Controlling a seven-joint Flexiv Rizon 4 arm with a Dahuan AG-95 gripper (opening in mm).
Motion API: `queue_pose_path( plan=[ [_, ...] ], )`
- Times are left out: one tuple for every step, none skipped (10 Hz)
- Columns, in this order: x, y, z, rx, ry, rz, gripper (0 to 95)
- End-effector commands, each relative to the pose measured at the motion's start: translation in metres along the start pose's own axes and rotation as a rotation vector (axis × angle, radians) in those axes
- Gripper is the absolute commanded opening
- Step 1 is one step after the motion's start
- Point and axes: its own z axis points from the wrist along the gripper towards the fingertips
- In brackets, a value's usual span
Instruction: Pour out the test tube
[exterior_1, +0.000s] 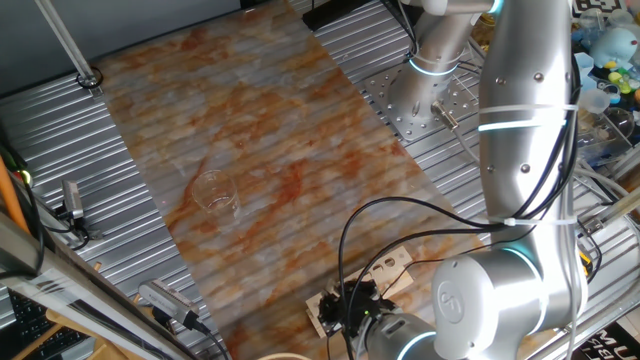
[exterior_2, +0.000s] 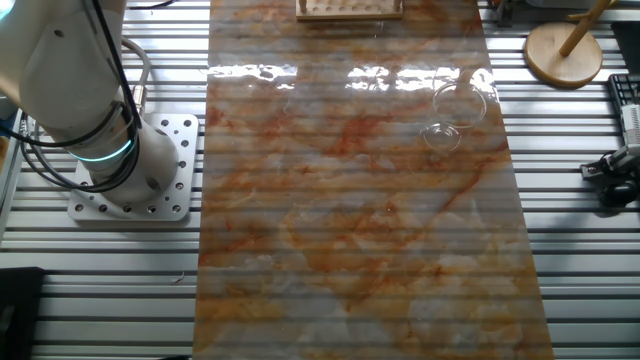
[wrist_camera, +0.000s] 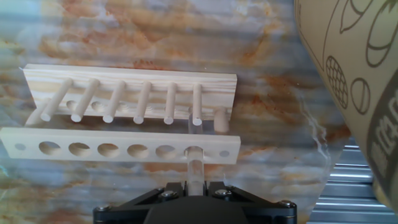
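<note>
Hanging above rack, fingers flanking test tube.

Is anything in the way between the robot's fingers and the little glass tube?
No. In the hand view the test tube stands in the rack, in the last big hole on the right, and its top end reaches right down to the gripper. Nothing shows between them. Whether the fingers already squeeze it cannot be told.

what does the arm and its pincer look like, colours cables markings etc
The arm is made of rounded silver-grey segments with glowing cyan rings at the joints. Black cables loop loosely beside it, and white ties band its upper segment. Its round base bolts to a perforated plate. The pincer is matte black with small silver screws.
</note>
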Motion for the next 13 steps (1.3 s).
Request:
queue_pose_path(
  plan=[
    [0.002, 0.0, -0.001, -0.003, -0.002, -0.003, 0.0],
    [0.003, 0.0, -0.003, -0.003, -0.004, -0.004, 0.0],
    [0.004, 0.0, -0.003, -0.004, -0.005, -0.005, 0.0],
    [0.005, 0.0, -0.004, -0.005, -0.007, -0.005, 0.0],
    [0.006, -0.001, -0.006, -0.005, -0.007, -0.007, 0.0],
    [0.007, -0.001, -0.007, -0.006, -0.006, -0.007, 0.0],
    [0.008, -0.001, -0.008, -0.006, -0.006, -0.009, 0.0],
    [0.008, -0.001, -0.009, -0.006, -0.006, -0.01, 0.0],
    [0.01, -0.001, -0.011, -0.007, -0.008, -0.015, 0.0],
    [0.012, -0.001, -0.013, -0.007, -0.008, -0.016, 0.0],
    [0.013, -0.001, -0.015, -0.007, -0.009, -0.019, 0.0],
    [0.015, -0.001, -0.017, -0.009, -0.009, -0.021, 0.0],
    [0.016, -0.002, -0.018, -0.01, -0.01, -0.024, 0.0]
  ],
)
